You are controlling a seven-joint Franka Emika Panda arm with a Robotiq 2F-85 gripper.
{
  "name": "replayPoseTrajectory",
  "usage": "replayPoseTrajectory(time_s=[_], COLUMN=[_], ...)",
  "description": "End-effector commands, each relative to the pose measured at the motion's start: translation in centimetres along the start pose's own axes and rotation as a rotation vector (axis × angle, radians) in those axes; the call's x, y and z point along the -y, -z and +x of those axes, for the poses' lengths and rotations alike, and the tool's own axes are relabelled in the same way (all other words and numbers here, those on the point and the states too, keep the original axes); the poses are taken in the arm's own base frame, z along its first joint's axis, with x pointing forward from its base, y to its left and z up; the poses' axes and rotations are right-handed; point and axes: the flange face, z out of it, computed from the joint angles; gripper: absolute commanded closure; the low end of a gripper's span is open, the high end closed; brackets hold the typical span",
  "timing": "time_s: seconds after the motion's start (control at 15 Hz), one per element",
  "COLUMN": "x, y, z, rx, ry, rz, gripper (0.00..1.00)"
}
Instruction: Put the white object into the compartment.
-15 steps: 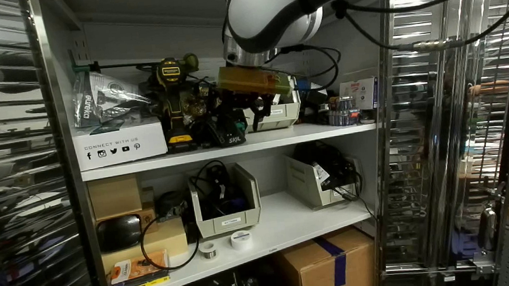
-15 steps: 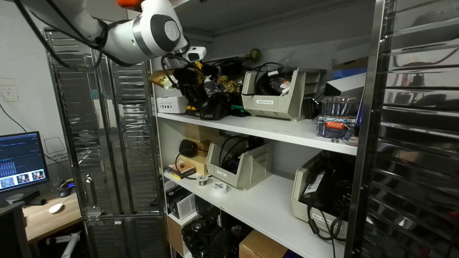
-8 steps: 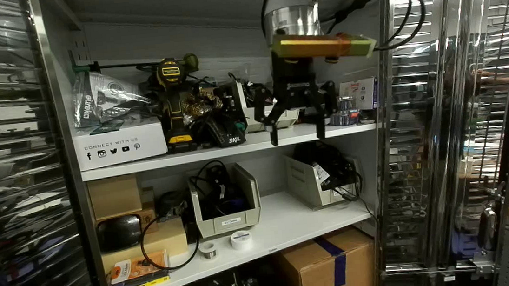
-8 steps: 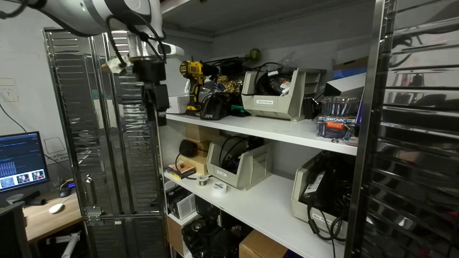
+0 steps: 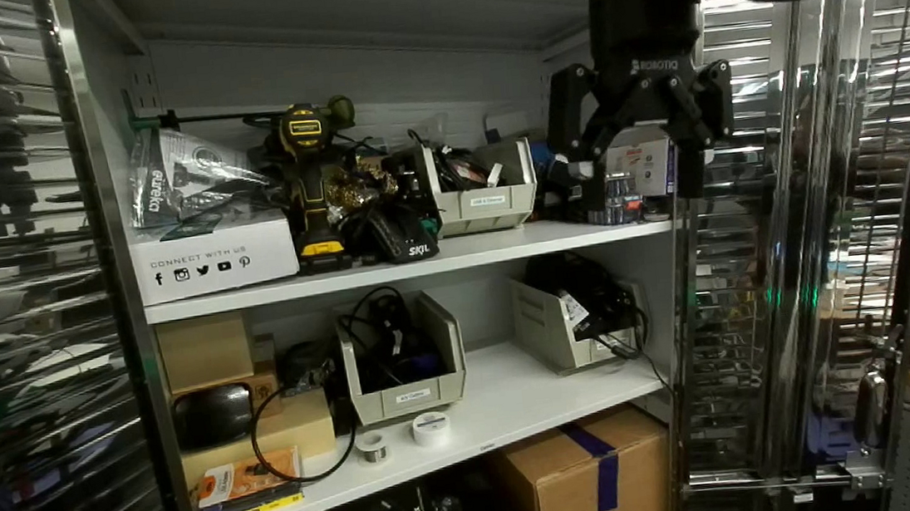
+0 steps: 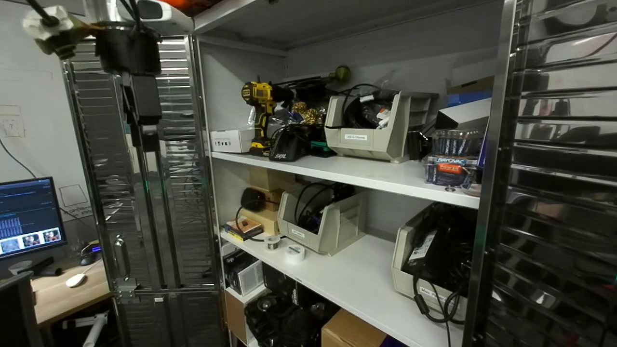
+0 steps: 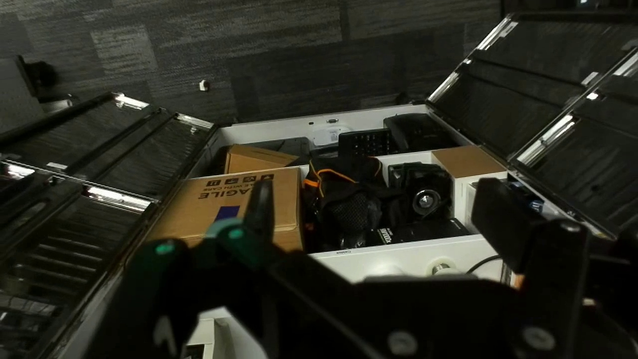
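Hangs the black gripper (image 5: 643,187) nearly upright in both exterior views, pointing both fingers (image 5: 691,174) straight down. Holds the fingers well apart. Appears almost edge-on in an exterior view, below a silver wrist (image 6: 107,11) cut off by the top edge. Spans the lower part of the wrist view, blurred and dark, with one finger on either side of the middle.
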Motion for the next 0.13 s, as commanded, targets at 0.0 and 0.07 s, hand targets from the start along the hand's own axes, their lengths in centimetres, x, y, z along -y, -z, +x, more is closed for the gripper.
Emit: replayPoseTrajectory(time_s=[0.0,0.07], x=[-0.05,-0.06], y=[-0.1,-0.36], z=[0.0,0.06], rx=[0.004,0.009], ry=[0.0,0.001], rz=[-0.002,-0.004], gripper=[0.0,0.0])
